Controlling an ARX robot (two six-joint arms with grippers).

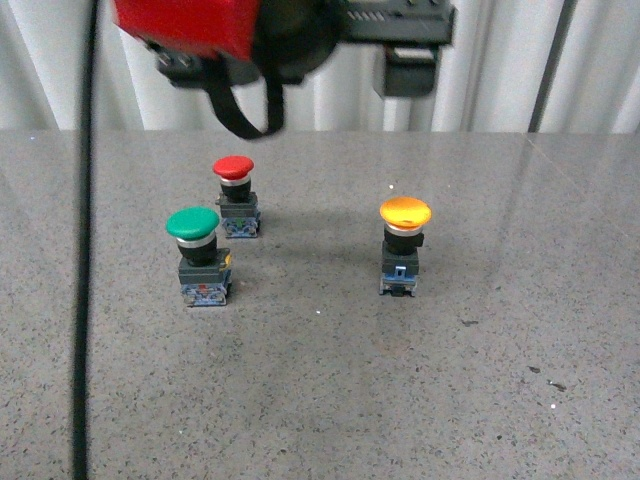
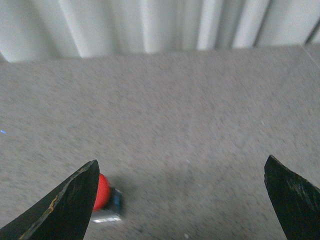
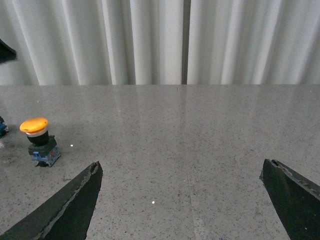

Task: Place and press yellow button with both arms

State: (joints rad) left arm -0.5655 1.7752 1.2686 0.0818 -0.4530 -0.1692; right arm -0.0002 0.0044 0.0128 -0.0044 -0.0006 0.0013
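The yellow button [image 1: 405,214] stands upright on the grey speckled table [image 1: 320,400], right of centre, with nothing touching it. In the right wrist view the yellow button [image 3: 36,126] shows far off to one side, well outside the fingers. My right gripper [image 3: 182,197] is open over bare table. My left gripper [image 2: 182,197] is open too, with only table between its fingers [image 2: 75,202]. A red-capped button [image 2: 102,192] peeks out beside one of them. In the front view an arm with a red casing [image 1: 190,25] hangs high above the buttons.
A red-capped button [image 1: 235,170] and a green-capped button [image 1: 193,224] stand left of the yellow one. A black cable [image 1: 84,260] hangs down the left side. White curtains [image 1: 560,60] close off the table's far edge.
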